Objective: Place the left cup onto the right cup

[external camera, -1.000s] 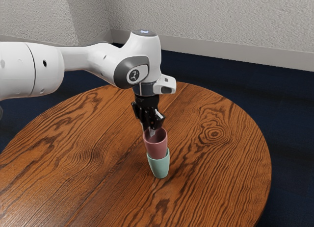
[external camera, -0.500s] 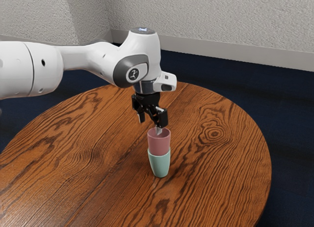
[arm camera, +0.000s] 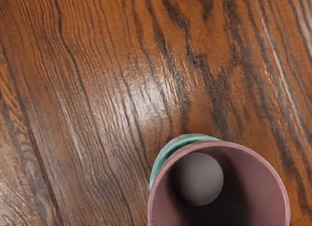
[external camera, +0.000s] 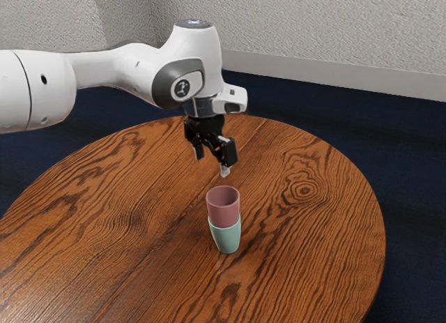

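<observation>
The big round wooden table holds the green cup near its middle. The white arm reaches in high above the green cup. The pink cup sits upright inside the green cup, with its top half sticking out. The black gripper hangs in the air above the green cup. Its fingers are spread apart and hold nothing.

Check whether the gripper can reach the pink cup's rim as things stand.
Likely yes. The gripper hangs open above the pink cup, slightly toward the exterior view's left. That cup stands upright, nested in the green cup, with nothing between gripper and rim.
</observation>
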`<state>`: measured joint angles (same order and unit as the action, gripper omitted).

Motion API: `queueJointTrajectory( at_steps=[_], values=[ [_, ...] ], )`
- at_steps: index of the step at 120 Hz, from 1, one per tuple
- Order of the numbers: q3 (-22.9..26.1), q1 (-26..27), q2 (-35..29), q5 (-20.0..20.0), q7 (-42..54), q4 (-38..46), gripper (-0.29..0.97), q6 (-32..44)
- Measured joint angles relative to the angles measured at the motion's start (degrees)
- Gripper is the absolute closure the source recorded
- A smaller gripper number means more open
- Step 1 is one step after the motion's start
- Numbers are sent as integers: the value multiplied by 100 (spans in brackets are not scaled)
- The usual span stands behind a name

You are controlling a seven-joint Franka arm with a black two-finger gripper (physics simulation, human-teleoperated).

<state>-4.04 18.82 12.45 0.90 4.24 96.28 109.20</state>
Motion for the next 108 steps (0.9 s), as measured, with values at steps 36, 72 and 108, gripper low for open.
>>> queueJointTrajectory(
  at_steps=[36,72,108],
  values=[
    [47,-233,-282,-5,20,-293,0,-535],
    [60,-656,-555,-40,30,-530,0,-1208],
    [53,-948,-823,-27,31,-843,0,-1774]
  ],
)
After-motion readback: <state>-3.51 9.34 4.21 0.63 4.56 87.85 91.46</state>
